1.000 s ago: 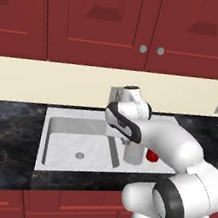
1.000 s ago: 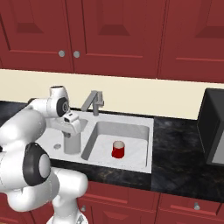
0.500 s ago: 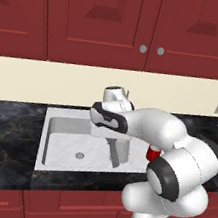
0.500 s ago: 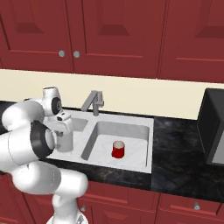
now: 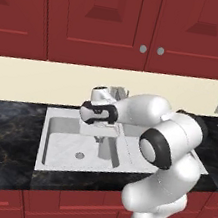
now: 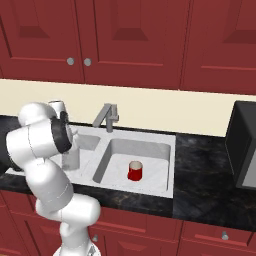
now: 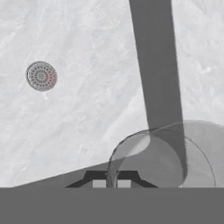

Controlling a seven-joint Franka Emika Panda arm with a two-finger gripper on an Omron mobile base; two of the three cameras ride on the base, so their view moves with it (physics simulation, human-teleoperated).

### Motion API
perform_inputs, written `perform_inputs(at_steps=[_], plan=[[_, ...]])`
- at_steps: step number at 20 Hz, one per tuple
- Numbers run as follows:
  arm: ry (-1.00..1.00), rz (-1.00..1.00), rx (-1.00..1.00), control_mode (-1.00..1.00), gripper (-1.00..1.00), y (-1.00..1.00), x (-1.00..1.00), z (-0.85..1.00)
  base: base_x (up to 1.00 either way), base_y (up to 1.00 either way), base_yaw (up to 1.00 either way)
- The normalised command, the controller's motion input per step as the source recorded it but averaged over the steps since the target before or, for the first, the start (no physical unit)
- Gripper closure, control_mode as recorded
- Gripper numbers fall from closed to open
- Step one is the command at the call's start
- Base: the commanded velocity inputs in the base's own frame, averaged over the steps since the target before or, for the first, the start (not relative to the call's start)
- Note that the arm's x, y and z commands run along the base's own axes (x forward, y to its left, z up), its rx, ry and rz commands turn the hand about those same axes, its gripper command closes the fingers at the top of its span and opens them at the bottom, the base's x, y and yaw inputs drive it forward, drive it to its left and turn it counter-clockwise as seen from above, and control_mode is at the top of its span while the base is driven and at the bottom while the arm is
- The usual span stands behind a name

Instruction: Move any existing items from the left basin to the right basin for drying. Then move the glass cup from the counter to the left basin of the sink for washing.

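The glass cup (image 5: 105, 149), a smoky grey tumbler, hangs upright in the left basin (image 5: 66, 135), close to its right wall. My gripper (image 5: 100, 138) is shut on its rim from above. In the hand view the glass cup (image 7: 162, 158) sits right in front of my gripper (image 7: 111, 180), with the marbled basin floor and the drain (image 7: 41, 75) beyond. Whether the cup touches the floor is unclear. In the right base view the glass cup (image 6: 71, 158) shows beside my arm. The red cup (image 6: 135, 171) stands upright in the right basin (image 6: 157, 150).
The grey faucet (image 6: 106, 117) rises at the back middle of the sink, just behind my wrist. Black counter (image 5: 5, 133) runs left and right of the sink. A dark appliance (image 6: 245, 145) stands on the counter at the far right. Red cabinets hang above.
My arm has swung to the left with the glass cup in it, from over the divider between the basins to inside the left basin. The red cup has not moved.
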Motion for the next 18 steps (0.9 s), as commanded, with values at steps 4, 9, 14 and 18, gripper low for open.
perform_inputs(at_steps=[4, 9, 14, 18], plan=[[0.01, 0.01, 0.00, -1.00, 1.00, 0.34, 0.27, -0.33, 0.00, 0.00, 0.00], [-0.01, 0.00, 0.00, -1.00, 1.00, 0.21, 0.21, -0.41, 0.00, 0.00, 0.00], [-0.01, 0.00, 0.00, -1.00, 1.00, 0.14, 0.21, -0.31, 0.00, 0.00, 0.00], [0.00, 0.00, 0.00, -1.00, 1.00, 0.11, 0.28, -0.22, 0.00, 0.00, 0.00]])
